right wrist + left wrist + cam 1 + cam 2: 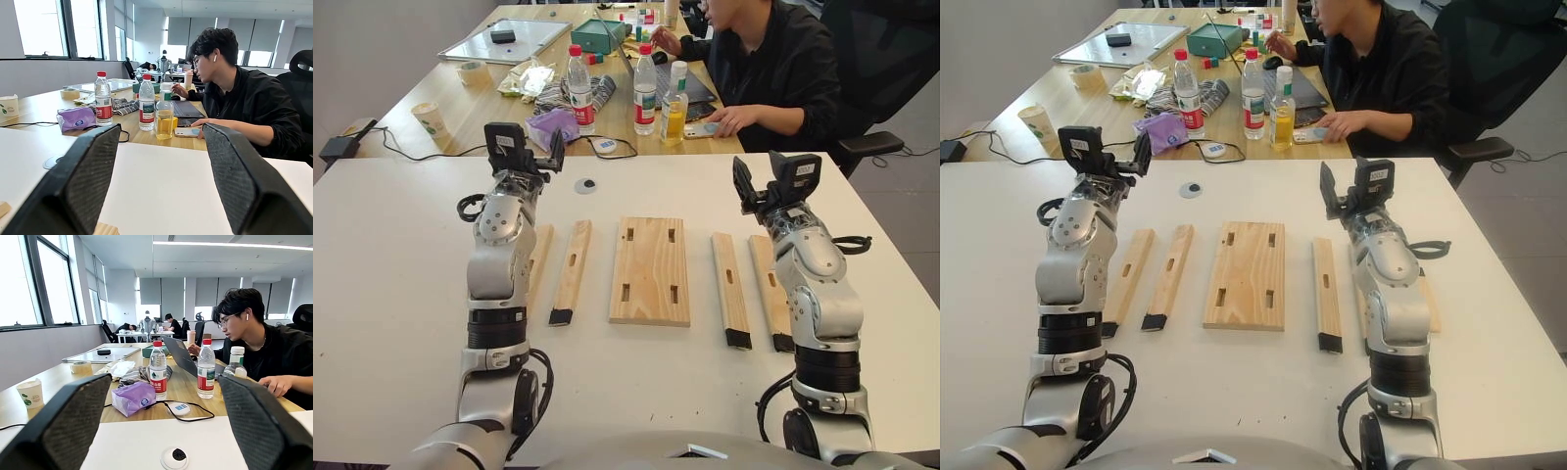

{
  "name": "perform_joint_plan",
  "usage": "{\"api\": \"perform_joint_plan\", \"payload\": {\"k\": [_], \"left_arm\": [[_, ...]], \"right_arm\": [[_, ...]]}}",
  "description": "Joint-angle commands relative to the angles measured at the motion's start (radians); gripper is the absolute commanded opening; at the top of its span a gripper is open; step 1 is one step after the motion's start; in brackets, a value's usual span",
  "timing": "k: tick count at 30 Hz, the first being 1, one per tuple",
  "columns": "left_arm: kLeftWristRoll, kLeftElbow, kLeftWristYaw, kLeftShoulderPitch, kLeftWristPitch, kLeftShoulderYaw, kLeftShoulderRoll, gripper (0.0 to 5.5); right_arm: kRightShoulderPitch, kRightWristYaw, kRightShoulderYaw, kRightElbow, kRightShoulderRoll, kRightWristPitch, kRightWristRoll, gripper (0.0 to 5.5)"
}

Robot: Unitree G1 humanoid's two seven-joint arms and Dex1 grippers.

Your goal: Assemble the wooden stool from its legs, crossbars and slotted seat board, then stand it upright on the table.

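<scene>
The slotted seat board (650, 269) lies flat in the middle of the white table (391, 274). Left of it lie two wooden pieces: one (573, 266) in full sight, the other (541, 253) partly under my left arm. Two more pieces lie to its right, one (730, 287) clear, one (770, 284) partly under my right arm. My left gripper (529, 155) (165, 379) is raised above the table's far left part, open and empty. My right gripper (769, 191) (161, 128) is held up at the far right, open, holding nothing.
A small round black-and-white cap (585, 185) sits in the table near its far edge. Beyond that edge stands a wooden desk with bottles (579, 78), a purple packet (552, 125), cables and a seated person (773, 69) at a laptop.
</scene>
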Motion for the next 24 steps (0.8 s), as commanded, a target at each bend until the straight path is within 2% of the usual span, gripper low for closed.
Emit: {"api": "perform_joint_plan", "payload": {"k": [1, 24], "left_arm": [[-0.005, 0.021, -0.026, 0.017, -0.014, -0.006, 0.004, 4.01], [-0.024, 0.012, -0.072, 0.032, -0.059, -0.028, -0.009, 4.01]], "right_arm": [[0.012, 0.006, -0.015, -0.015, -0.013, 0.008, 0.012, 3.1], [0.021, 0.019, 0.029, 0.004, 0.003, -0.011, -0.005, 3.1]]}}
